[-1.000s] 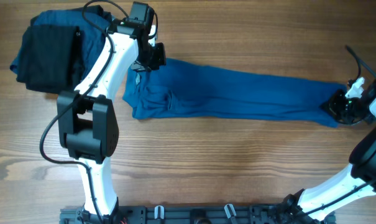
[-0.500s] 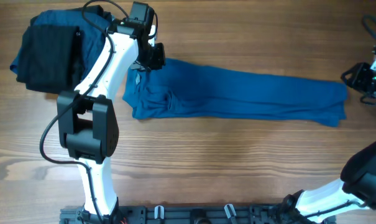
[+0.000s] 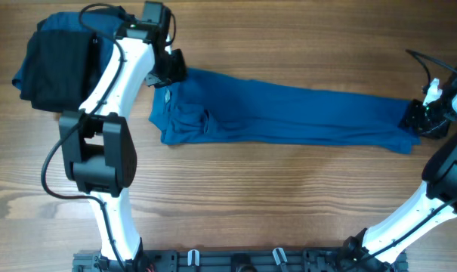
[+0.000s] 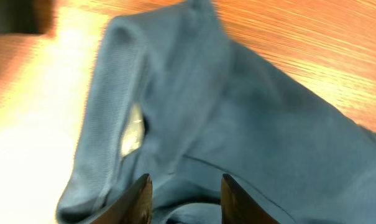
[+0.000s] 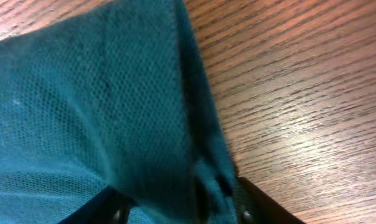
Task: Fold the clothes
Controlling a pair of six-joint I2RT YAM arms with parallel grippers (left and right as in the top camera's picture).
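Right wrist: mesh-knit blue shirt (hem bunched) over grained table.

Wooden table (grain running left to right); black mounting rail along its near edge.

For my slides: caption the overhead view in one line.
Left gripper hovers part open above a stretched blue polo shirt at its collar end; right gripper meets the far end.
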